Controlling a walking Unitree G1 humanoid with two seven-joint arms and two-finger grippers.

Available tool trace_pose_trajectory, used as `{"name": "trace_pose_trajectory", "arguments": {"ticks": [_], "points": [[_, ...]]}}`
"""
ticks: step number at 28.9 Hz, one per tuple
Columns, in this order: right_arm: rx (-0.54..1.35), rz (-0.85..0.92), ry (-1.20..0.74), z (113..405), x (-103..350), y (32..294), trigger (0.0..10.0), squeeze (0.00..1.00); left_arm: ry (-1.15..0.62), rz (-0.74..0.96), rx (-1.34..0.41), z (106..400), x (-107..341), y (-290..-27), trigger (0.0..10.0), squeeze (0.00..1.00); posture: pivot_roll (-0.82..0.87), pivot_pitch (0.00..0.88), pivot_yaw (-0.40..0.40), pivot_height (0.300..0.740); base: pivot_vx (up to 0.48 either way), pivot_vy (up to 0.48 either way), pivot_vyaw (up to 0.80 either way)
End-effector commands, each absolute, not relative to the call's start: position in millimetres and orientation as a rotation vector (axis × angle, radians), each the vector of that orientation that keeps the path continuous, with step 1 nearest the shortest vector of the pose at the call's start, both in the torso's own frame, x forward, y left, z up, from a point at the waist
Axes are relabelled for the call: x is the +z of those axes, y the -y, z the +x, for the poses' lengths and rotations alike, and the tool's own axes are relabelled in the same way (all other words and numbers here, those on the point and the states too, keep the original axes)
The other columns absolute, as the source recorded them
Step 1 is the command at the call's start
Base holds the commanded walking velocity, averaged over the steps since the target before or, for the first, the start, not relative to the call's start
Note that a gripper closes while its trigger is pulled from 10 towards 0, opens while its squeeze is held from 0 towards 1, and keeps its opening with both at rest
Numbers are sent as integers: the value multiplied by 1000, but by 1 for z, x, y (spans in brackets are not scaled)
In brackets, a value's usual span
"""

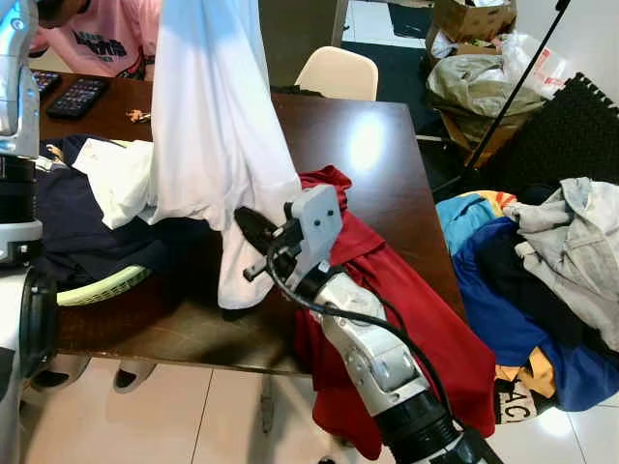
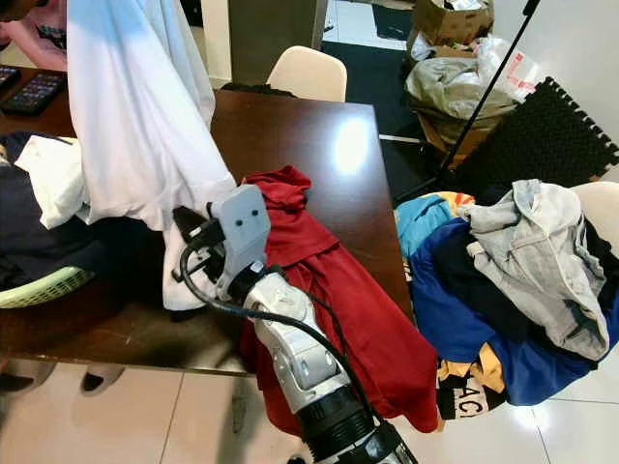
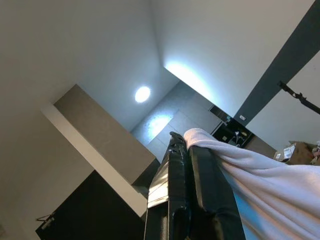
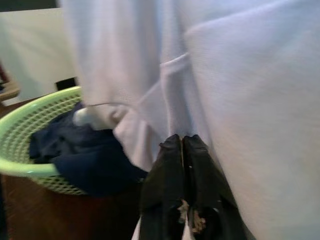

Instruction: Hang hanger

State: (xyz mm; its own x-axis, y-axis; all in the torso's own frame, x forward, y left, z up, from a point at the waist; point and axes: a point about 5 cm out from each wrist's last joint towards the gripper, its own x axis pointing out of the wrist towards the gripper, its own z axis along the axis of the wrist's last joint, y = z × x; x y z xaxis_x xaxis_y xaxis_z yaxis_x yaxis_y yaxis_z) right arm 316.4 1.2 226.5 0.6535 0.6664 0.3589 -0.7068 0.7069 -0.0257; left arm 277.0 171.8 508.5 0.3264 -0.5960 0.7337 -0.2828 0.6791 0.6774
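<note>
A white shirt (image 1: 213,116) hangs from above the dark wooden table (image 1: 377,145), its lower edge brushing the tabletop. In the left wrist view my left gripper (image 3: 185,142) is raised toward the ceiling and shut, with the shirt's cloth (image 3: 260,180) draped over one finger. My left arm (image 1: 17,145) rises along the left edge. My right gripper (image 1: 247,224) reaches across the table's front edge. Its black fingers are shut, their tips (image 4: 182,142) against the lower part of the shirt (image 4: 250,100). Whether cloth is pinched between them I cannot tell.
A red garment (image 1: 406,319) hangs over the table's near right corner under my right arm. A green basket (image 4: 30,130) with dark blue clothes sits at the left. A person in pink (image 1: 97,34) sits behind. A clothes pile (image 1: 542,280) lies on a chair at right.
</note>
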Motion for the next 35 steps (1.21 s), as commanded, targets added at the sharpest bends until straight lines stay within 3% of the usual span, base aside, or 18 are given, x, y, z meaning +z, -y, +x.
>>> {"name": "trace_pose_trajectory", "arguments": {"ticks": [1, 3, 5, 7, 13, 19, 20, 26, 35], "points": [[777, 203, 345, 315, 231, -8, 10000, 1000, 1309, 860, -241, 269, 514, -169, 10000, 0, 72, 141, 5, 740, 0, 0, 0], [777, 203, 345, 315, 231, -8, 10000, 1000, 1309, 860, -241, 269, 514, -169, 10000, 0, 72, 141, 5, 740, 0, 0, 0], [748, 261, 401, 313, 248, 23, 10000, 1000, 1279, 854, -244, 276, 507, -170, 10000, 0, 56, 152, 9, 740, 0, 0, 0], [740, 274, 427, 311, 254, 33, 10000, 1000, 1268, 853, -245, 278, 504, -171, 10000, 0, 55, 152, 9, 740, 0, 0, 0], [799, 341, 477, 302, 270, 48, 10000, 1000, 1244, 853, -243, 284, 498, -172, 10000, 0, 50, 158, 9, 740, 0, 0, 0], [920, 369, 460, 291, 270, 45, 10000, 1000, 1234, 852, -242, 286, 495, -173, 10000, 0, 49, 161, 5, 740, 0, 0, 0], [969, 376, 442, 287, 268, 43, 10000, 0, 1228, 851, -240, 288, 494, -174, 10000, 0, 50, 161, 6, 740, 0, 0, 0], [1143, 348, 368, 267, 257, 37, 10000, 0, 1203, 855, -239, 292, 488, -176, 10000, 0, 46, 157, 10, 740, 0, 0, 0], [875, 194, 350, 285, 244, 25, 10000, 0, 1193, 847, -248, 296, 485, -176, 10000, 0, 46, 149, 13, 740, 0, 0, 0]]}}
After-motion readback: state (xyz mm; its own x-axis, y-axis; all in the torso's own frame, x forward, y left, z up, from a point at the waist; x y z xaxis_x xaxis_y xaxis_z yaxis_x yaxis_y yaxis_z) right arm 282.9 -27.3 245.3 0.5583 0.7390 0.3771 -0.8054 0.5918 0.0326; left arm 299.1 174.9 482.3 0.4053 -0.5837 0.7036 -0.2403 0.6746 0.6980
